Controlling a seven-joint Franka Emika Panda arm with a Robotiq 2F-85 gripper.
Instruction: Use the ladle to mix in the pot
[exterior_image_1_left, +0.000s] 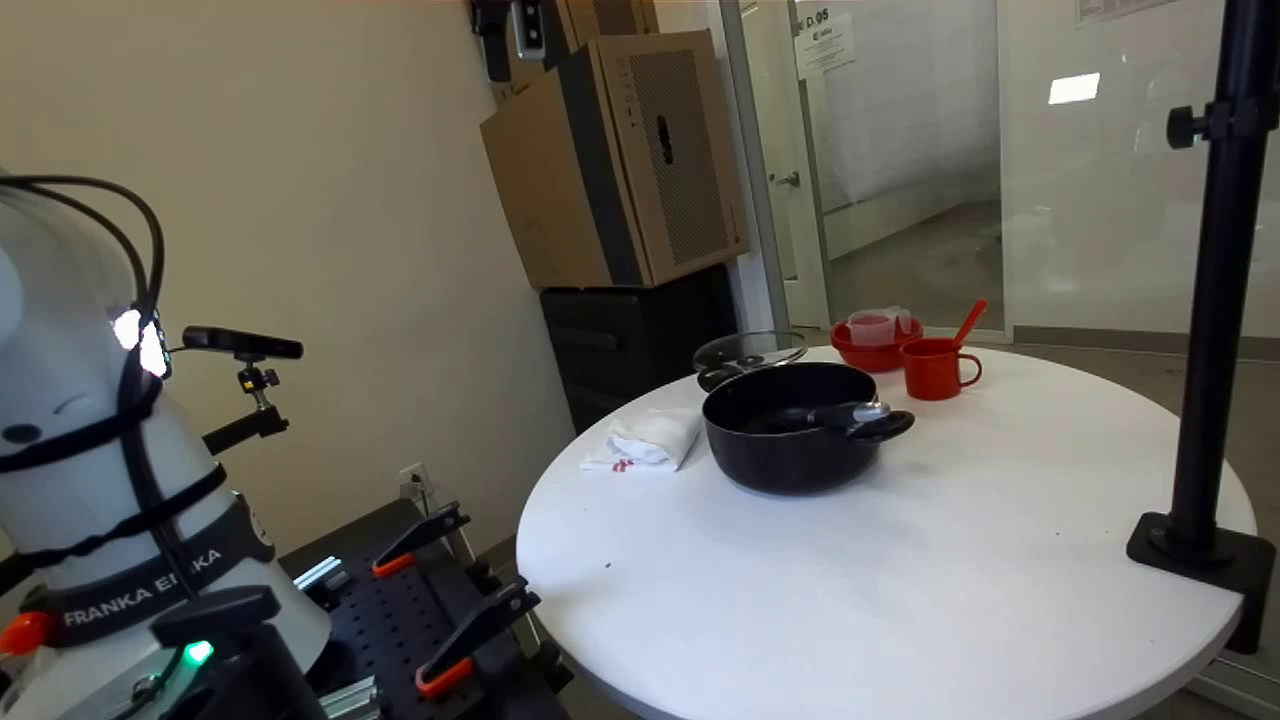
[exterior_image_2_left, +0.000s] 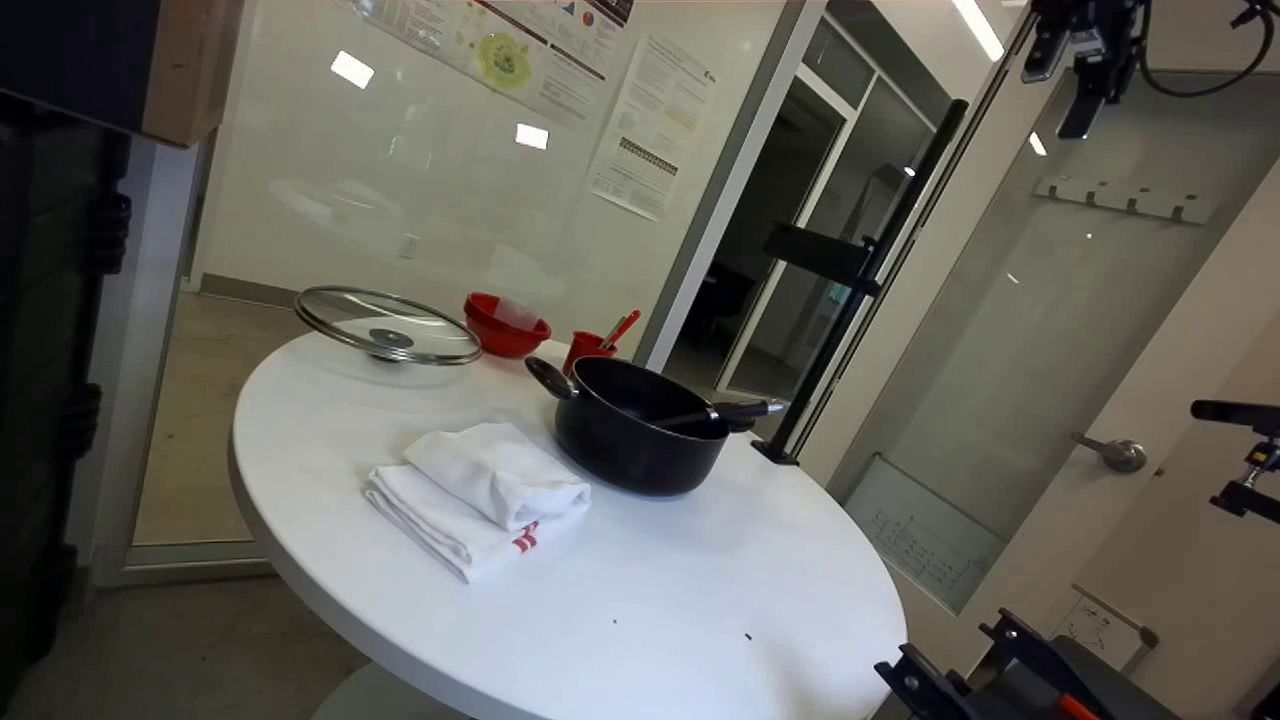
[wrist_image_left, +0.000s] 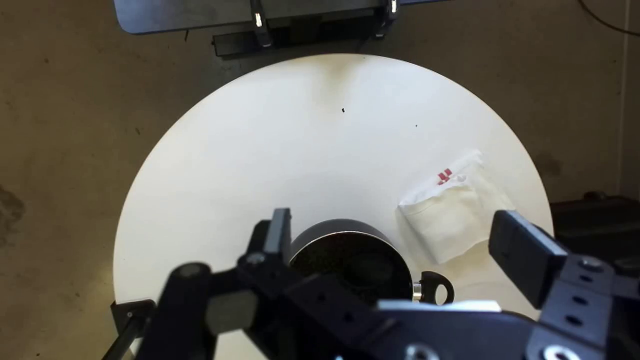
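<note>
Leaning in a round black pot (exterior_image_2_left: 632, 460), one slim black silver-tipped ladle (exterior_image_2_left: 738, 411), folded white cloth (exterior_image_2_left: 495, 475) beside, round white counter (exterior_image_2_left: 680, 600) beneath, black end effector (wrist_image_left: 392, 235) above, jaws spread.

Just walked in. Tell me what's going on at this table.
Nothing is being handled at this moment: the gripper hangs open and empty, well above the table. The ladle rests in the black pot, its handle reaching out over the rim, so no mixing is under way. A folded white cloth lies beside the pot, and a glass lid and a red mug are also on the table.
</note>
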